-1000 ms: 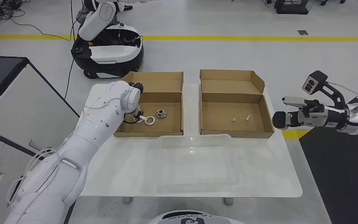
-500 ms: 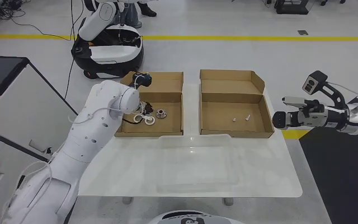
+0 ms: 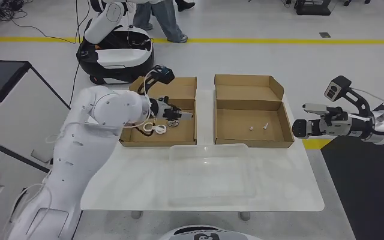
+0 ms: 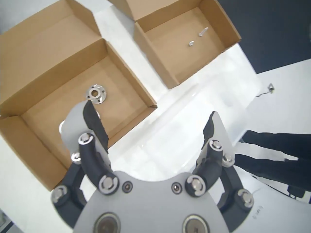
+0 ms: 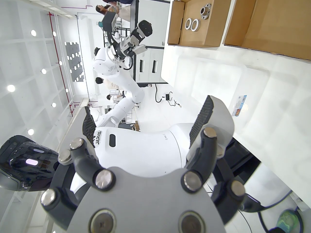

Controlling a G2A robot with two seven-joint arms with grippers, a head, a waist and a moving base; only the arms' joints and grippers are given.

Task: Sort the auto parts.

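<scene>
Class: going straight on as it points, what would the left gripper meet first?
Probably the left box, at its side wall, else the white table beyond; depth below the left gripper is unclear.

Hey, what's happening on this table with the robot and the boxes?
A two-armed robot is sorting metal auto parts into two cardboard boxes. Its left gripper hangs open and empty over the left box, which holds a flanged hub and two rings. The right box holds two small pins. The right gripper, also open, is beyond the table edge. A clear tray sits nearer the robot.
</scene>
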